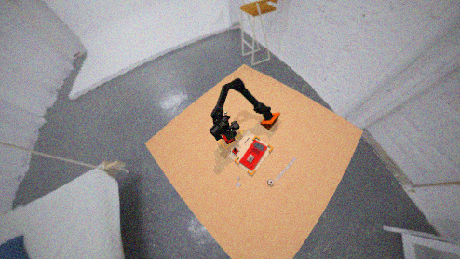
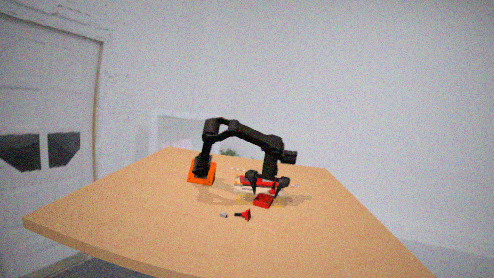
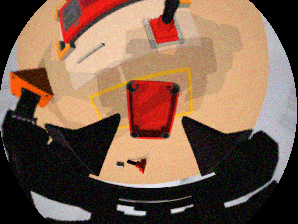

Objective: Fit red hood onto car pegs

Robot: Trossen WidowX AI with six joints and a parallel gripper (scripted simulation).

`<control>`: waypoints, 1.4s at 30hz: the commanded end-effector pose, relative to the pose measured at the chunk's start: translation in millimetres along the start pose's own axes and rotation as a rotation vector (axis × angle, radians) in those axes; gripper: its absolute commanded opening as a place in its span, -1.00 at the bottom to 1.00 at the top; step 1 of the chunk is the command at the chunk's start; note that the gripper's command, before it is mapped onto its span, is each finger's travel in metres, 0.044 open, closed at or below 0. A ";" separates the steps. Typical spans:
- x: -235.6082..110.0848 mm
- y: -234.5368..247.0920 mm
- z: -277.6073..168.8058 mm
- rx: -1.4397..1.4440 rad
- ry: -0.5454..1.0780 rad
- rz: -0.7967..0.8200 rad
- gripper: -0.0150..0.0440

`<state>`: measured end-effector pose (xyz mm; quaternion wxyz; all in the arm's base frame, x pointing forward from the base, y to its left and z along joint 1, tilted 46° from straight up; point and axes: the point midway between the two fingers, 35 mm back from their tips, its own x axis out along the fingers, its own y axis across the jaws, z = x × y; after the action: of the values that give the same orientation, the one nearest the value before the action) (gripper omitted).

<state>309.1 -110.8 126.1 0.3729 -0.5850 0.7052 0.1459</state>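
The red hood (image 3: 153,106) (image 2: 263,201) (image 1: 225,139) lies flat on the table, with a dark hole in each corner. My gripper (image 3: 152,117) (image 2: 267,188) (image 1: 225,130) is open and empty. It hangs just above the hood with one finger on each side, not touching it. The car chassis (image 1: 253,154) (image 2: 248,180) sits in its pale jig (image 1: 244,140) just beyond the hood, with a red deck and a grey engine block.
A small red block with a black stick (image 3: 165,30) (image 1: 235,151) lies between hood and chassis. A small red part (image 2: 243,215) (image 3: 139,163) and a grey bit (image 2: 223,215) lie nearer. The arm's orange base (image 1: 270,120) (image 2: 201,172) (image 3: 29,86) stands to the side. A small wheel (image 1: 270,180) and a rod (image 1: 285,170) lie past the jig.
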 end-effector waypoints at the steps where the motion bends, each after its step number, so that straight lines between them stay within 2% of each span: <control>1: 1.9 -0.4 -0.4 -0.002 0.003 -0.003 1.00; 33: 17.7 -0.2 -0.6 -0.002 0.004 -0.003 1.00; 37: 16.1 0.0 -0.2 0.001 0.000 -0.001 0.64; 42: 16.1 0.0 -0.2 0.001 0.000 -0.001 0.53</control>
<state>308.1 -122.7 114.8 0.3725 -0.5852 0.7053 0.1461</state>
